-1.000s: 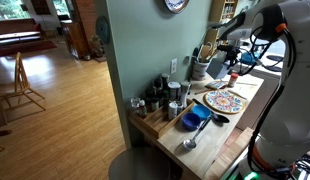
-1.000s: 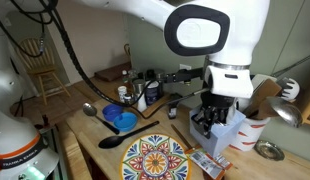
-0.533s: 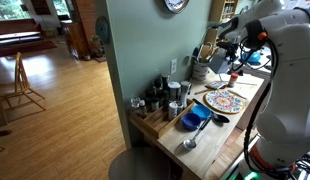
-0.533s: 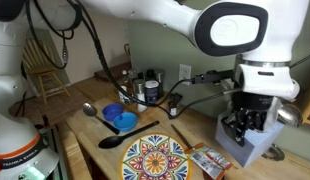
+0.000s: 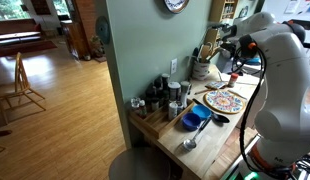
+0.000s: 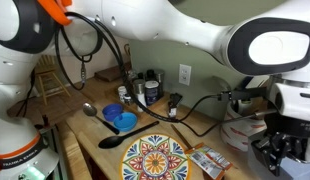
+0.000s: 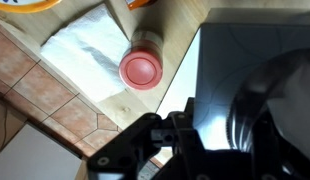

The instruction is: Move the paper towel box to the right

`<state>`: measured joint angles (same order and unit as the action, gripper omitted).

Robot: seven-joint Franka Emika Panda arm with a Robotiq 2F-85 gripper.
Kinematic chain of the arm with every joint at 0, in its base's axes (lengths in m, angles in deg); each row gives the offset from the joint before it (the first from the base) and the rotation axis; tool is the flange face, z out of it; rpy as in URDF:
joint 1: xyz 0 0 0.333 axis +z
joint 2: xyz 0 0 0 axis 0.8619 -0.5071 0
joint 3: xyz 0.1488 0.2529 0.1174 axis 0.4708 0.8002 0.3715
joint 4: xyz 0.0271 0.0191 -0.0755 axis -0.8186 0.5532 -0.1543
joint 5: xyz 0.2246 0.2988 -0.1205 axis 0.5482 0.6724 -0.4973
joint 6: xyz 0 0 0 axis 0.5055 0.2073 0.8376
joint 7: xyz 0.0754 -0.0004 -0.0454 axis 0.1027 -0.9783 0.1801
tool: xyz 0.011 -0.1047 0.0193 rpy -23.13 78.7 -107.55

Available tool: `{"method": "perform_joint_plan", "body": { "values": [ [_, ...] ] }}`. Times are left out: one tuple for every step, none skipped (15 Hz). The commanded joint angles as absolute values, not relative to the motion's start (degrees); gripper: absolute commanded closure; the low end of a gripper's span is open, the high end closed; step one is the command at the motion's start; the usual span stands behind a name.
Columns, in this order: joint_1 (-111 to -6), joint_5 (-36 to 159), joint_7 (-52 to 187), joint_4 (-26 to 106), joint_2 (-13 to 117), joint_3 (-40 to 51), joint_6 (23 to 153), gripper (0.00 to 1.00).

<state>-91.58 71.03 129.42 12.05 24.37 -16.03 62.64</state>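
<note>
Smooth grey-blue, flat-sided paper towel box point(image 7: 223, 60); round pink cap point(image 7: 140, 69) at its nine o'clock, touching wrinkled white tissue point(image 7: 80, 48). The pincer's point(image 6: 279, 155) opening cannot be told.

In an exterior view the end effector point(image 6: 283, 150) is a dark mass at the lower right, cut by the frame edge. How its jaws stand cannot be read there, but the paper towel box can be picked out. The patterned plate point(image 6: 150, 160) runs off the bottom edge. In an exterior view the robot arm point(image 5: 275, 80) covers the far end of the desk point(image 5: 213, 148) (whatever lies behind is unseen). The clock point(image 5: 175, 4) is cropped at the top. In the wrist view an orange object point(image 7: 33, 4) is clipped at the upper left.
</note>
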Motion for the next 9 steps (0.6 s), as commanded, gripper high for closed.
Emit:
{"method": "perform_joint_plan", "body": {
  "values": [
    [-95.27,74.27,134.64,-0.96,16.42,-15.30,57.50,1.00],
    [-95.77,74.66,135.50,-3.12,14.93,-15.22,57.45,1.00],
    [-96.26,75.16,136.13,-5.32,13.40,-15.00,57.75,1.00],
    [-96.74,75.60,136.81,-7.41,11.98,-14.80,57.54,1.00],
    [-97.17,76.10,137.41,-9.35,10.59,-14.57,58.02,1.00],
    [-97.64,76.85,138.01,-11.03,9.37,-14.19,58.73,1.00],
    [-98.01,77.36,138.65,-12.73,8.14,-13.95,58.94,1.00],
    [-98.37,77.82,138.86,-14.17,7.02,-13.59,59.10,1.00],
    [-98.64,78.00,139.28,-15.51,5.81,-13.39,59.31,1.00]
  ]
}}
